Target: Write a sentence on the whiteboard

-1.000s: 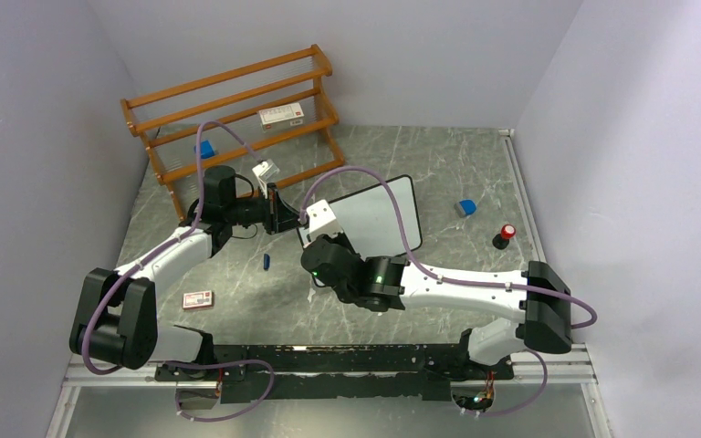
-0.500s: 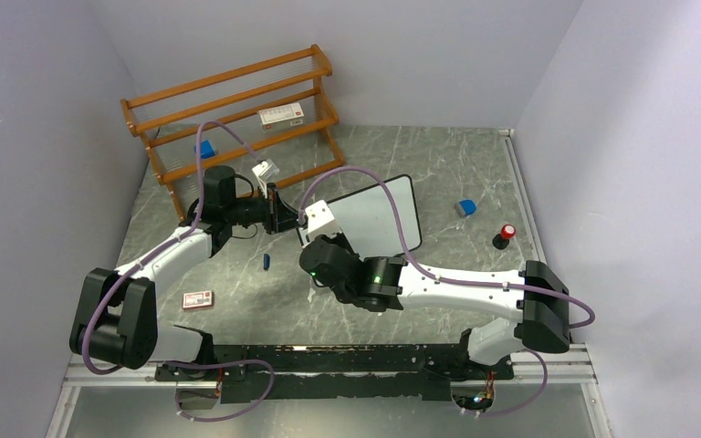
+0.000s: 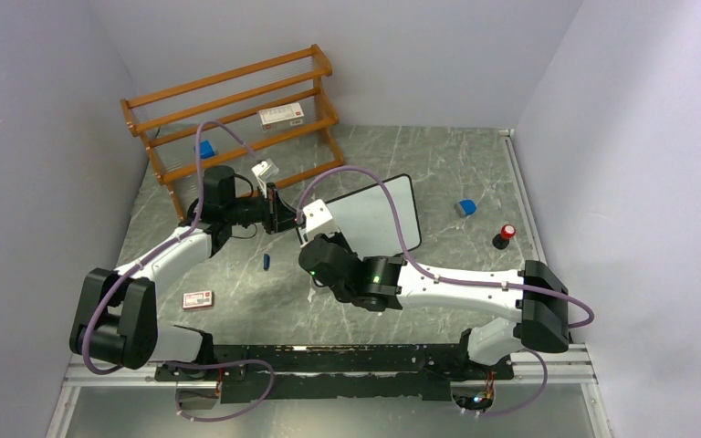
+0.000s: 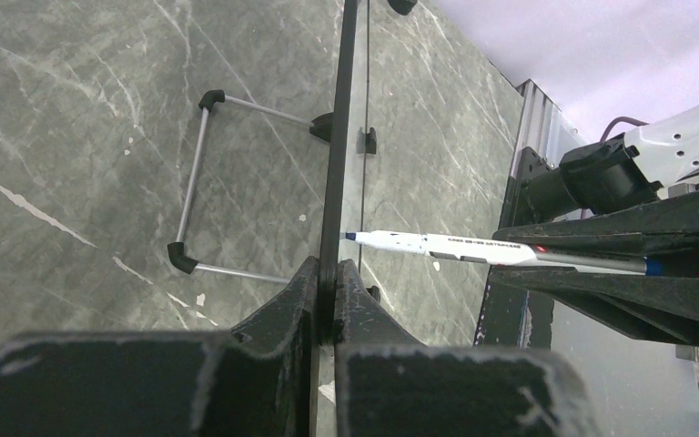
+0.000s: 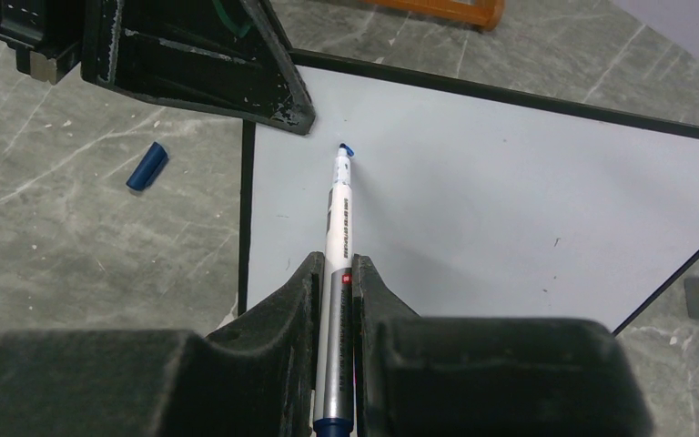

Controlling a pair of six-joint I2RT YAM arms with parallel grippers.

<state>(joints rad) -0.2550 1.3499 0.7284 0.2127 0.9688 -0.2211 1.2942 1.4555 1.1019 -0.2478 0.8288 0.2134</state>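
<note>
right hand [image 5: 337,269] clamping marker [image 5: 339,214], long axis aimed forward onto blank whiteboard [image 5: 510,182], tip beside left hand [image 4: 329,273] pinching its edge.

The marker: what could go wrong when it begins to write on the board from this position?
1. The left gripper holds the whiteboard only by its thin edge, so pressure from the marker might tilt it or make it slip.
2. The marker's tip sits very near that gripper and the whiteboard's edge; the first strokes could bump the gripper or run off the surface.
</note>
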